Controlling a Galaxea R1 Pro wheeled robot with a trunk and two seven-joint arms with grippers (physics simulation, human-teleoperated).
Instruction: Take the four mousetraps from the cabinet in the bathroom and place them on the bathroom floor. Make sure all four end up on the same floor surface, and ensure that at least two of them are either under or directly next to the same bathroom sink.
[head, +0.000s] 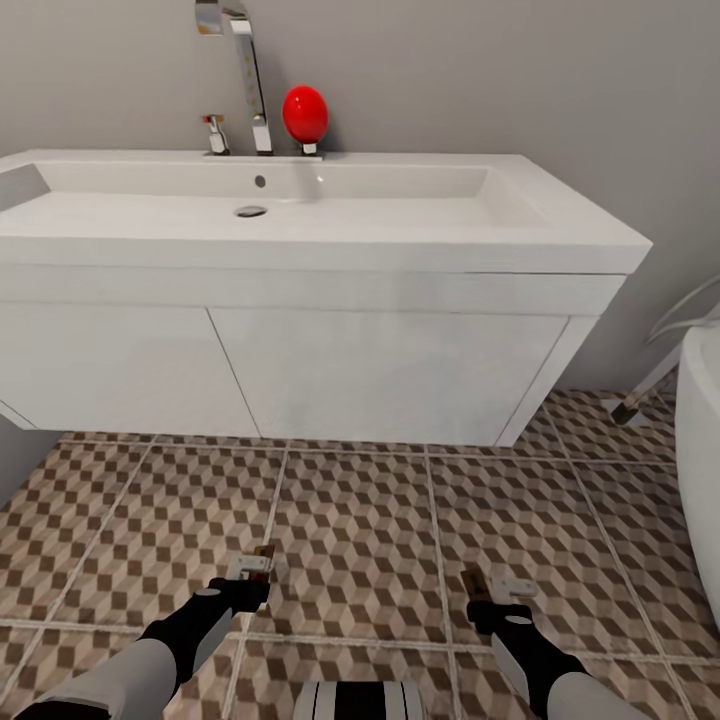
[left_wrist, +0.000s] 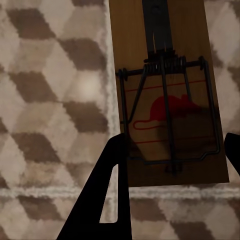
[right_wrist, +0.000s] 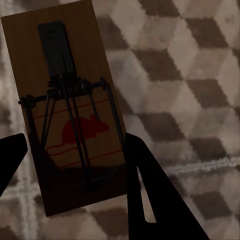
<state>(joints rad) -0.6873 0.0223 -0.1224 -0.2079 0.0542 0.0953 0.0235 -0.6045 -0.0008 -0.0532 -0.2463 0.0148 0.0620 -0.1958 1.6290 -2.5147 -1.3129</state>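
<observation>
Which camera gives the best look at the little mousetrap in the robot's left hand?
The left wrist view: the left mousetrap is large there, with its spring, wire bar and red mouse print clear between the left end effector's fingers. In the head view it is a tiny sliver over the floor tiles. The right wrist view shows the other mousetrap.

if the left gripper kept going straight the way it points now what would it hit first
Most likely the bathroom floor. The left gripper points down at the tiles, its jaws on either side of a mousetrap, so that board would probably touch first; the remaining gap is unclear.

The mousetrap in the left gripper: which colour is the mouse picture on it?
Red, on the brown board of the mousetrap; the left wrist view shows it best.
</observation>
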